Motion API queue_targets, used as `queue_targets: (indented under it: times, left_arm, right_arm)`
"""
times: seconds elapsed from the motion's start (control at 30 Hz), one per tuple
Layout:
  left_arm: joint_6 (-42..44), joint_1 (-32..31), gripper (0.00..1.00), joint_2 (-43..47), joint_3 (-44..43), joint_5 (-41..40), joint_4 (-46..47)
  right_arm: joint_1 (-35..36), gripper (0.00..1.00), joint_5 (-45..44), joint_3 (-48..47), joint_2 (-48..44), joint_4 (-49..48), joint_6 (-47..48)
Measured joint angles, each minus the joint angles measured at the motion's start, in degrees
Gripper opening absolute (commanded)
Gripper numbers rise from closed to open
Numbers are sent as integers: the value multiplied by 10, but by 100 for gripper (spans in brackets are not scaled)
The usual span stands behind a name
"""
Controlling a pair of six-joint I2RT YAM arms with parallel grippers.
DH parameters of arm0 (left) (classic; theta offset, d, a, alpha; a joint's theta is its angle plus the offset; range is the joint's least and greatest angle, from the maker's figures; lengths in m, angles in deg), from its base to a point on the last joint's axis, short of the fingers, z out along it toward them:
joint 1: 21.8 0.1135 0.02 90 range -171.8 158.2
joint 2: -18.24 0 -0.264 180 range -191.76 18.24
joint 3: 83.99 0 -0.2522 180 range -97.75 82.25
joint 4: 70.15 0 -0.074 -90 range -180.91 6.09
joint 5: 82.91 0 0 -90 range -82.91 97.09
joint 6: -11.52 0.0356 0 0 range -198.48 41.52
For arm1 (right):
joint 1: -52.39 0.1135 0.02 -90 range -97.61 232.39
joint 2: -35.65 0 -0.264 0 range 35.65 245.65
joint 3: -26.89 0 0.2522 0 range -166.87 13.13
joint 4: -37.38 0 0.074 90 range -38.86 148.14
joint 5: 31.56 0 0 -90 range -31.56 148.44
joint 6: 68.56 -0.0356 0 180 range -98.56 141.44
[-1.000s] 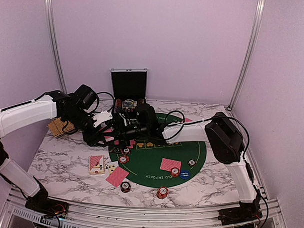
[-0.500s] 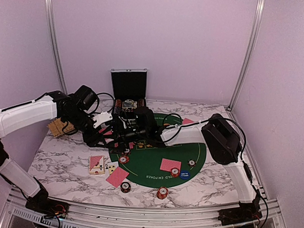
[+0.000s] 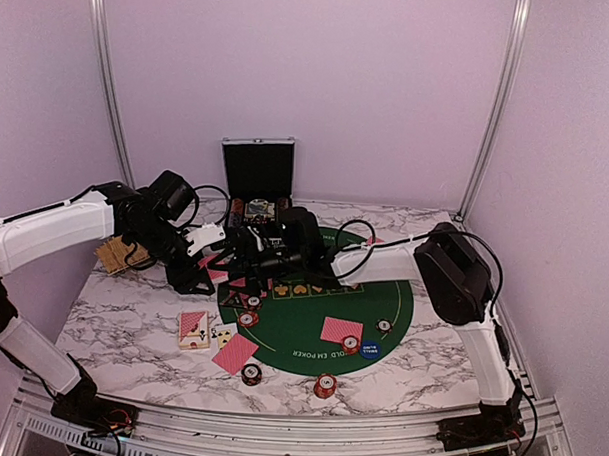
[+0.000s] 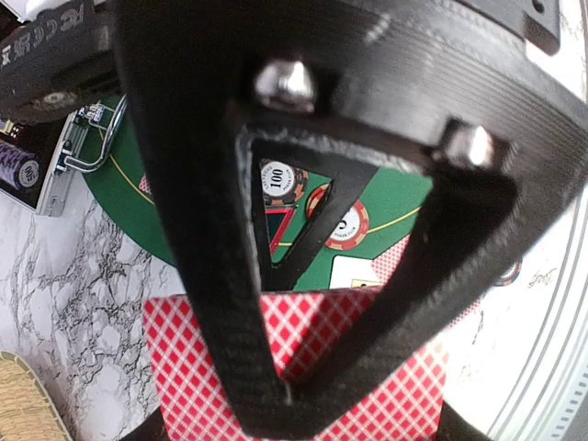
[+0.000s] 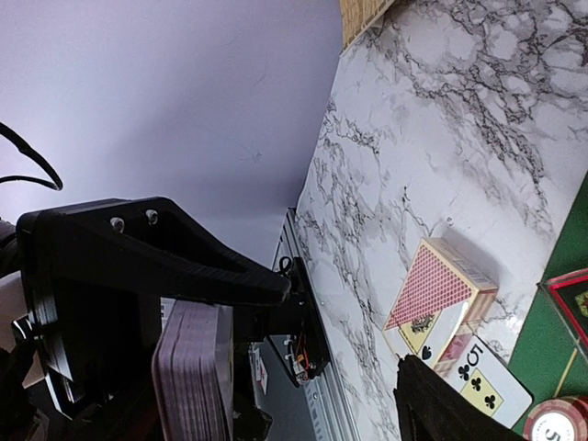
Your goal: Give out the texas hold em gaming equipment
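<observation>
I am observing the marble table (image 3: 131,322) carrying a green mat (image 3: 311,338), an open black case (image 3: 257,171) at the back and a woven tray (image 3: 113,253) at left. A card box (image 3: 192,328), a red-backed card (image 3: 235,353), a dark chip (image 3: 251,374) and a red chip (image 3: 325,386) are lying in front.

Left fingers (image 4: 211,230) clamp (right fingers (image 5: 432,404) stand apart).

Lab booth; aluminium frame (image 3: 501,95), plain walls (image 3: 310,68)

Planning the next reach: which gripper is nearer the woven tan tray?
Left. The left gripper, shut on the deck of cards, sits right of the woven tray; the right gripper is farther right, beyond the left one, at the green mat edge.
</observation>
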Motion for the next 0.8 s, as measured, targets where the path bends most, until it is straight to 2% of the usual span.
queue_targets:
  times: [0.23, 0.8]
  left_arm:
    - [0, 0, 0, 0, 0, 0, 0]
    - [0, 0, 0, 0, 9, 0, -1]
  right_arm:
    - [-9, 56, -3, 19, -22, 0, 6]
    - [-14, 29, -4, 65, -60, -24, -14]
